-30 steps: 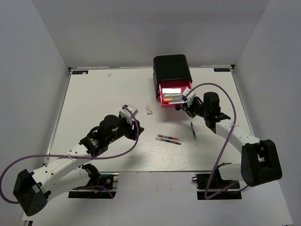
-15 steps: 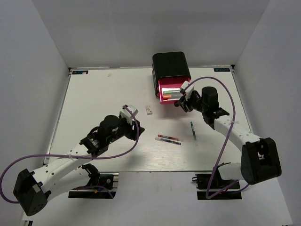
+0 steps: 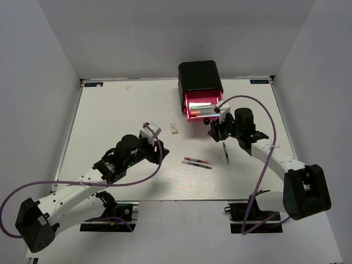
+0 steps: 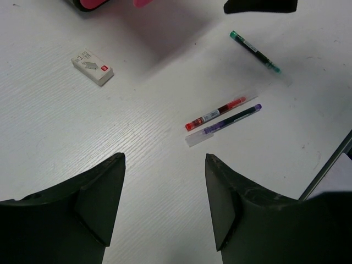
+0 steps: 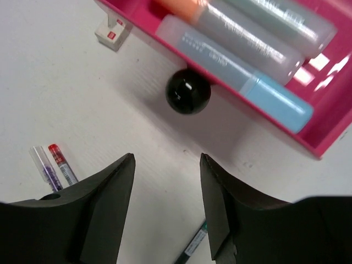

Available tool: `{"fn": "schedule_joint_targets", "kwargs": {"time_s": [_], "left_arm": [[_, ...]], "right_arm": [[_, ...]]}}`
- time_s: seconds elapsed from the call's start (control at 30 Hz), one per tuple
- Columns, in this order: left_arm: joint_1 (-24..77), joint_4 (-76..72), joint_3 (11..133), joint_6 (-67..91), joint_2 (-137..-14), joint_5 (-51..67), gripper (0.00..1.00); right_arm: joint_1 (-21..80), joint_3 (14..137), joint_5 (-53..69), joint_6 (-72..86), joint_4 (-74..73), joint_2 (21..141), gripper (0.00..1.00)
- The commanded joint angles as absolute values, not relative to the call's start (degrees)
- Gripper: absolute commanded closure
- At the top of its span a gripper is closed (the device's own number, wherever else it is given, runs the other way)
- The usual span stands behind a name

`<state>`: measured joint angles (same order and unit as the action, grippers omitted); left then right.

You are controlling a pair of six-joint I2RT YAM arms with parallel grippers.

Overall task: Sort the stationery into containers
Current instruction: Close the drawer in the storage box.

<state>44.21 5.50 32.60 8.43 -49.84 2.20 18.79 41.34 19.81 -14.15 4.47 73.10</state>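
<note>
Right gripper is hovering well above the table with its jaws spread and nothing between them. A black round knob is sitting just ahead of the finger gap, apart from both fingers. That knob is projecting from the front wall of a pink drawer, which is standing pulled out of the black cabinet. Inside the drawer, a blue-capped marker and an orange-capped marker are lying side by side. A green pen is lying on the table near the right gripper, and a red pen and a purple pen are resting together nearer the table's middle. A white box of staples is lying alone, left of the drawer. Left gripper is hanging above the table with jaws apart, gripping nothing.
</note>
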Motion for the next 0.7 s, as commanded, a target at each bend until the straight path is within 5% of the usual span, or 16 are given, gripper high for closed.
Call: {"fn": "schedule_joint_targets", "kwargs": {"time_s": [0.0, 0.23, 0.67], "left_arm": [[43.95, 4.31, 32.52, 8.70, -48.16, 2.99, 0.30], [43.95, 4.31, 32.52, 8.70, -48.16, 2.46, 0.29], [43.95, 4.31, 32.52, 8.70, -48.16, 1.93, 0.29]], "right_arm": [[19.07, 41.14, 18.55, -6.78, 4.56, 74.44, 0.43], [19.25, 41.13, 18.28, -0.62, 10.20, 76.29, 0.27], [19.51, 43.67, 19.34, 8.25, 17.84, 81.30, 0.36]]}}
